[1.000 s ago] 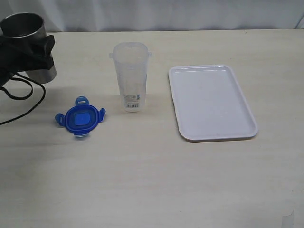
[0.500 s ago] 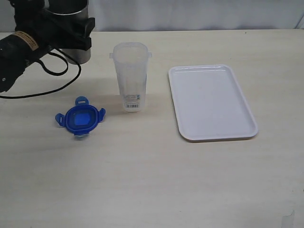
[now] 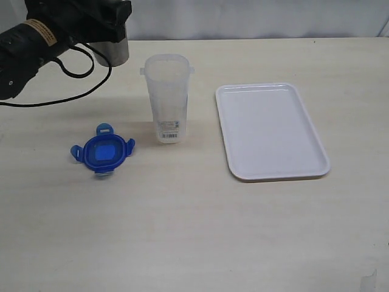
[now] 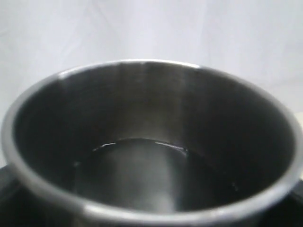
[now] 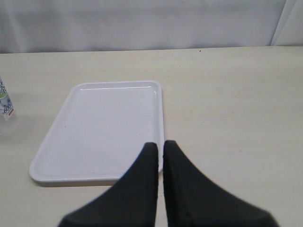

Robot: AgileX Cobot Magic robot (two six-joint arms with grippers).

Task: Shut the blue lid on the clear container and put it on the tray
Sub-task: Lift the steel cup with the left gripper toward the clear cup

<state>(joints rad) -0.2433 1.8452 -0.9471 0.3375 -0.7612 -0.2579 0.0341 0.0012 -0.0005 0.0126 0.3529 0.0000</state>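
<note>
A pale bench with a fine, light wood grain fills nearly the whole scene, its surface matte and evenly lit. Along its far edge hangs a white curtain in soft vertical folds, closing off the room behind. The light is diffuse and casts only faint shadows on the bench.

Left arm aloft; right fingers together.
</note>
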